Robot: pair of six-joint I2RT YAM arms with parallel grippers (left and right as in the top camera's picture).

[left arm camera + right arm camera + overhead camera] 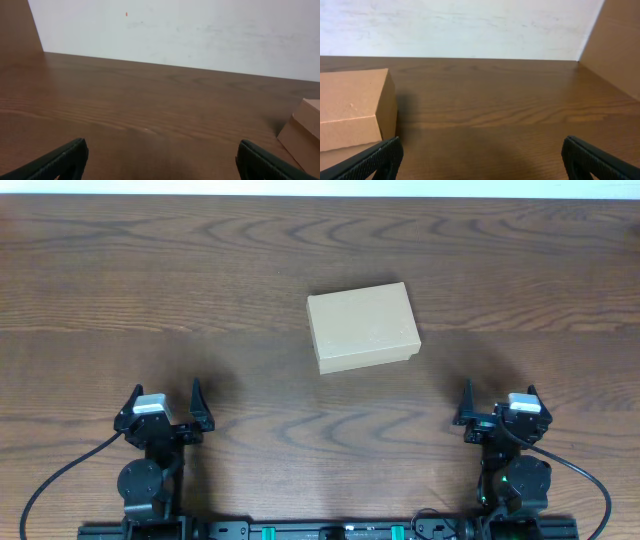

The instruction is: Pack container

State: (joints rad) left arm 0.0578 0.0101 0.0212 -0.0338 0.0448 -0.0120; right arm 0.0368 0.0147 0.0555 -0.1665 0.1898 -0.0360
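Container (362,326): rect. tan cardboard, lid closed

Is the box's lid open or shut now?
Shut. The box lies flat with its lid down: the overhead shows one unbroken top face, and the right wrist view shows the lid's edge seated along the side.

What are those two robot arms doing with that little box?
Nothing is being handled yet. The small cardboard box sits with its lid down near the middle of the wooden table. The left end effector and the right end effector wait near the front edge, one on each side. Both are open and empty, and neither touches the box.
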